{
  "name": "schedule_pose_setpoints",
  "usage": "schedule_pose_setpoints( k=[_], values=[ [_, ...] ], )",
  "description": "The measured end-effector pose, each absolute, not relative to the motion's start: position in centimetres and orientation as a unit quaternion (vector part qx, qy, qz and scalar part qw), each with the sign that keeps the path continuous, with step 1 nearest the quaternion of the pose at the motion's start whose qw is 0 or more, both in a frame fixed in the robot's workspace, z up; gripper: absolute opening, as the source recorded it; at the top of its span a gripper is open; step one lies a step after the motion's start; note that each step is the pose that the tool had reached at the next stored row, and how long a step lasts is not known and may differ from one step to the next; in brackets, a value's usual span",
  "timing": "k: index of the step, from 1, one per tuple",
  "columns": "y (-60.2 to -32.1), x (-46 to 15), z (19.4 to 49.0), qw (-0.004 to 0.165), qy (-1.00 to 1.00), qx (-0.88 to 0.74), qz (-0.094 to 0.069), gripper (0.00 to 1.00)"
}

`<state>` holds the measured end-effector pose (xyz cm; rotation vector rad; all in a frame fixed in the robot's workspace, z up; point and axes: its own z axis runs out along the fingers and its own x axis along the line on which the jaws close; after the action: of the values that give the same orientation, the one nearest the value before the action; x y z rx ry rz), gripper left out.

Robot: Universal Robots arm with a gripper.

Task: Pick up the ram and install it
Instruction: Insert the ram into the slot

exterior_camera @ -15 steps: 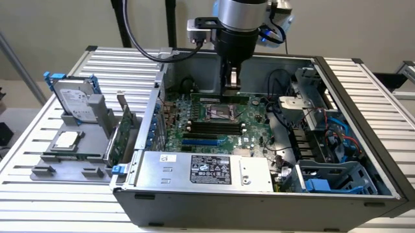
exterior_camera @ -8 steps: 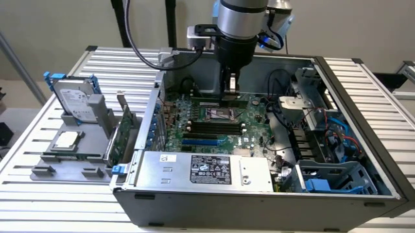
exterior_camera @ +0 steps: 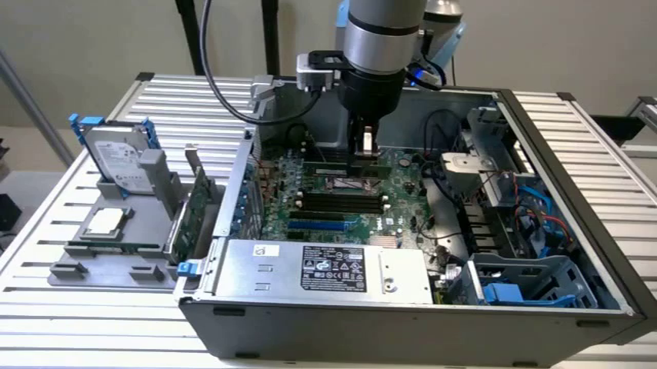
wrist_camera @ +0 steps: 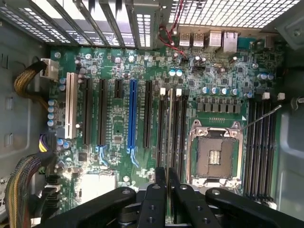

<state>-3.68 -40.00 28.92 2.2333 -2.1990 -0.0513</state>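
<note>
On the ribbed metal surface, the open PC case holds the fingers clamped on the ram, its long axis running along the black slots directly beneath.

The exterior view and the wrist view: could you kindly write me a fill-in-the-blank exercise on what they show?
1. The processor socket on the motherboard is ___.
2. One long expansion slot among the black ones is coloured ___.
3. The hard drive stands on the grey tray, on the exterior view's ___ of the case.
4. The gripper has its jaws shut on the thin ___, edge-on over the memory slots.

Missing words: empty; blue; left; ram.
</note>
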Motion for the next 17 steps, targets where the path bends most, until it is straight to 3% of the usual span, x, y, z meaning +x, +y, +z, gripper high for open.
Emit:
schedule_pose_setpoints(
  k=[17],
  values=[
    [-40.5,-3.5,25.8,0.003,-0.702,0.712,-0.016,0.0]
  ],
)
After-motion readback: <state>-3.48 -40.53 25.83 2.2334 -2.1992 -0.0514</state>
